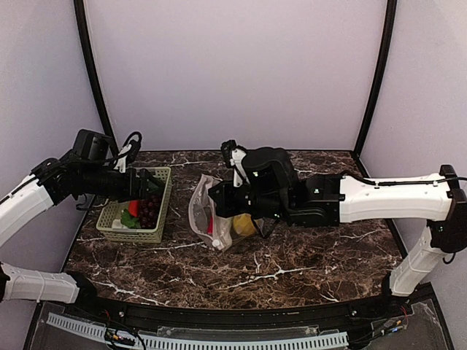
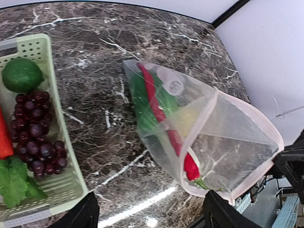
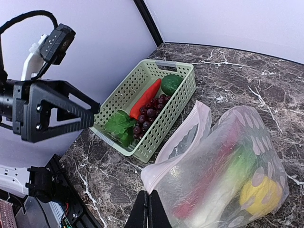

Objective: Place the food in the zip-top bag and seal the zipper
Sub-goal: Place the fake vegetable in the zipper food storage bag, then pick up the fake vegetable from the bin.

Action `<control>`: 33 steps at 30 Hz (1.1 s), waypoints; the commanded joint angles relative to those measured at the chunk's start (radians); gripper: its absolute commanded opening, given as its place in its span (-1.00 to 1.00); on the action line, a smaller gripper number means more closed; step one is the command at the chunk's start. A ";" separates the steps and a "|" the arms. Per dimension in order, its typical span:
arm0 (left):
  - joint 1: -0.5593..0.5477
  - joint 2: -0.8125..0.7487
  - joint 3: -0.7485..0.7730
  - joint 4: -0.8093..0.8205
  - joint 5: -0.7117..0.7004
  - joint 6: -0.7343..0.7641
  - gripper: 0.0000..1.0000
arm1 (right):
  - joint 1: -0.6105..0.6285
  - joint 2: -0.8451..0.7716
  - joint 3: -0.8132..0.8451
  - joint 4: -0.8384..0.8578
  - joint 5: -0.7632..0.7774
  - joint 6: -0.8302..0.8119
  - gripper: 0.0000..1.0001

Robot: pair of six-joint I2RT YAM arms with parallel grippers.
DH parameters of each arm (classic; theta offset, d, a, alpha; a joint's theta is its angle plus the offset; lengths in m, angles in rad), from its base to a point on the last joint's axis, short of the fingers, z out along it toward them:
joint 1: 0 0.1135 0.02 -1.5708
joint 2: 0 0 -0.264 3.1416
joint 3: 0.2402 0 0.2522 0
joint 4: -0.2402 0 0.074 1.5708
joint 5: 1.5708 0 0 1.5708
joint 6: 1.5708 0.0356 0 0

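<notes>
While right jaws pinch bag [image 3: 228, 156], left jaws spread.

dark marble-look table [image 1: 292, 262], pale lilac walls [image 1: 233, 73], black corner poles [image 1: 91, 73], soft, perhaps overhead, light

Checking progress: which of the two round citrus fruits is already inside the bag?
The yellow lemon, inside the dotted bag; the green lime sits in the basket.

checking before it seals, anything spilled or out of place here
Nothing spilled or damaged. The zip-top bag slumps on the table with its mouth gaping, one edge pinched in the right gripper. Grapes, a lime and greens sit in the basket.
</notes>
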 commanded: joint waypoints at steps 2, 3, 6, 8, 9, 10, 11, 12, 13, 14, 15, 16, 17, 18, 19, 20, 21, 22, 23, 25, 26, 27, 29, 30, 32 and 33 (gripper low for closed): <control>0.191 0.041 -0.009 -0.092 0.056 0.116 0.49 | -0.013 -0.031 -0.011 0.003 0.008 -0.010 -1.00; 0.221 0.051 -0.018 -0.093 0.069 0.123 0.45 | -0.013 -0.030 -0.011 0.003 0.006 -0.012 -1.00; 0.366 0.087 -0.056 -0.052 0.100 0.140 0.35 | -0.013 -0.034 -0.016 0.003 0.005 -0.013 -1.00; 0.439 0.111 -0.074 -0.021 0.110 0.143 0.26 | -0.014 -0.038 -0.022 0.004 0.009 -0.012 -1.00; 0.459 0.134 -0.079 -0.004 0.113 0.144 0.22 | -0.015 -0.041 -0.025 0.003 0.010 -0.012 -1.00; 0.490 0.145 -0.079 0.006 0.112 0.145 0.21 | -0.015 -0.042 -0.028 0.004 0.010 -0.013 -1.00; 0.513 0.173 -0.076 0.024 0.105 0.147 0.19 | -0.017 -0.044 -0.029 0.004 0.010 -0.014 -1.00; 0.519 0.189 -0.074 0.039 0.100 0.152 0.18 | -0.017 -0.045 -0.031 0.003 0.010 -0.015 -1.00; 0.524 0.223 -0.061 0.045 0.080 0.155 0.16 | -0.019 -0.047 -0.033 0.003 0.009 -0.015 -1.00; 0.525 0.241 -0.053 0.049 0.068 0.163 0.15 | -0.020 -0.049 -0.035 0.004 0.008 -0.015 -1.00; 0.539 0.279 -0.037 0.055 0.046 0.166 0.14 | -0.021 -0.050 -0.037 0.003 0.008 -0.017 -1.00; 0.545 0.299 -0.026 0.055 0.024 0.176 0.13 | -0.022 -0.052 -0.039 0.003 0.008 -0.017 -1.00; 0.551 0.338 -0.004 0.053 0.015 0.182 0.12 | -0.024 -0.053 -0.040 0.003 0.008 -0.016 -1.00; 0.551 0.356 0.005 0.052 -0.005 0.190 0.11 | -0.027 -0.055 -0.042 0.003 0.008 -0.015 -1.00; 0.552 0.392 0.020 0.054 -0.015 0.195 0.11 | -0.028 -0.057 -0.044 0.003 0.009 -0.013 -1.00; 0.553 0.408 0.024 0.062 -0.032 0.201 0.11 | -0.029 -0.059 -0.046 0.004 0.010 -0.009 -1.00; 0.553 0.438 0.034 0.066 -0.042 0.205 0.10 | -0.031 -0.062 -0.050 0.003 0.010 -0.007 -1.00; 0.553 0.454 0.039 0.071 -0.057 0.213 0.10 | -0.033 -0.063 -0.052 0.005 0.009 -0.007 -1.00; 0.553 0.486 0.048 0.072 -0.063 0.222 0.10 | -0.034 -0.065 -0.054 0.005 0.008 -0.005 -1.00; 0.553 0.532 0.060 0.074 -0.081 0.236 0.10 | -0.037 -0.066 -0.055 0.005 0.004 -0.005 -1.00; 0.553 0.545 0.067 0.080 -0.087 0.240 0.10 | -0.038 -0.066 -0.054 0.007 0.000 -0.005 -1.00; 0.554 0.571 0.069 0.084 -0.087 0.247 0.10 | -0.038 -0.065 -0.054 0.007 -0.002 -0.003 -1.00; 0.553 0.604 0.075 0.092 -0.087 0.257 0.10 | -0.040 -0.062 -0.053 0.009 -0.007 -0.002 -1.00; 0.553 0.614 0.079 0.096 -0.088 0.261 0.11 | -0.043 -0.060 -0.052 0.008 -0.009 -0.001 -1.00; 0.553 0.640 0.086 0.100 -0.084 0.270 0.12 | -0.046 -0.056 -0.049 0.008 -0.018 0.001 -1.00; 0.554 0.652 0.085 0.103 -0.081 0.276 0.12 | -0.046 -0.054 -0.047 0.008 -0.020 0.002 -1.00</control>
